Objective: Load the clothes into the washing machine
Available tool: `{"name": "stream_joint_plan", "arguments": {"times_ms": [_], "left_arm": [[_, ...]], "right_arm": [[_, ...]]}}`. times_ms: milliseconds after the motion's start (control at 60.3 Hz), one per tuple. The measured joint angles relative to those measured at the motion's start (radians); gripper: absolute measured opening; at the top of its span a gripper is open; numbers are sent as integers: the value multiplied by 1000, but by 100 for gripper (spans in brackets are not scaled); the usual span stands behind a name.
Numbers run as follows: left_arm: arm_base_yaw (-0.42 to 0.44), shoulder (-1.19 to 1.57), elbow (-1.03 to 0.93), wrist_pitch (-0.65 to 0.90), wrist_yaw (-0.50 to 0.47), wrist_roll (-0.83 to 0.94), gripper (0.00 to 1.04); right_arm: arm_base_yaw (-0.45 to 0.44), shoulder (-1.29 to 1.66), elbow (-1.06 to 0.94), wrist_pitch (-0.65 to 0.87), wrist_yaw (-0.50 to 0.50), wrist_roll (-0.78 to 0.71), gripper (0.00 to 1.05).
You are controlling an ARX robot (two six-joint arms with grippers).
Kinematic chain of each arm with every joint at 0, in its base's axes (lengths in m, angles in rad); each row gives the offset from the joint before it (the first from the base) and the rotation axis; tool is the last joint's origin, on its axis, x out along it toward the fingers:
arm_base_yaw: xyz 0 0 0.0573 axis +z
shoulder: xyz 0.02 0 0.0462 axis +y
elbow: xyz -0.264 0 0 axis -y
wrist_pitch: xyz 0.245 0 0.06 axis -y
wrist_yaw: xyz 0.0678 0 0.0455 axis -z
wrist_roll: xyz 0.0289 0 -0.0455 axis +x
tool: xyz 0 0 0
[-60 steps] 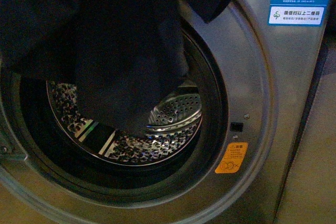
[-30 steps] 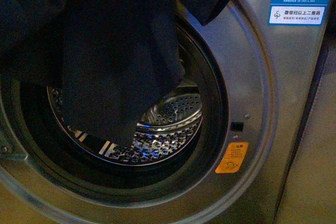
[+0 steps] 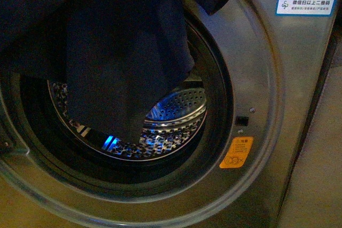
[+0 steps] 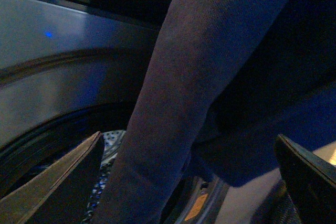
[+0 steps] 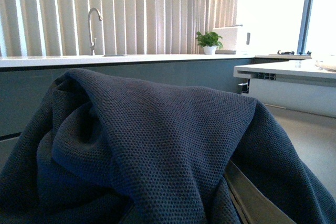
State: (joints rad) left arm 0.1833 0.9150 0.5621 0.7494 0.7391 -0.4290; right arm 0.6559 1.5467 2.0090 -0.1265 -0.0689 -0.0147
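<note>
Left tool (image 4: 187,137) with fingers (image 4: 63,182) spread wide apart; right tool (image 5: 173,203) mostly hidden, one finger (image 5: 251,199) showing.

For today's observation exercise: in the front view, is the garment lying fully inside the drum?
No; the clothes hang from above across the port of the washing machine.

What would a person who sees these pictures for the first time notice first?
Most striking are the dark navy clothes, hanging across the upper left of the washing machine port, with their lower end dangling in front of the perforated steel drum. A blue glow shines at the drum's lower edge. An orange sticker stands out on the grey front, lower right of the port.
</note>
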Motion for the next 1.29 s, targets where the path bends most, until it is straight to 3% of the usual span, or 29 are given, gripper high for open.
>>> {"name": "stream_joint_plan", "arguments": {"times_ms": [398, 630, 962, 1293], "left_arm": [[-1, 353, 156, 469, 266, -199, 98], [-57, 424, 229, 520, 304, -238, 98], [-188, 401, 243, 538, 280, -249, 98], [-359, 258, 181, 449, 167, -173, 98]], "right_arm": [[0, 0, 0, 0, 0, 0, 14], [0, 0, 0, 0, 0, 0, 14], [0, 0, 0, 0, 0, 0, 14], [0, 0, 0, 0, 0, 0, 14]]}}
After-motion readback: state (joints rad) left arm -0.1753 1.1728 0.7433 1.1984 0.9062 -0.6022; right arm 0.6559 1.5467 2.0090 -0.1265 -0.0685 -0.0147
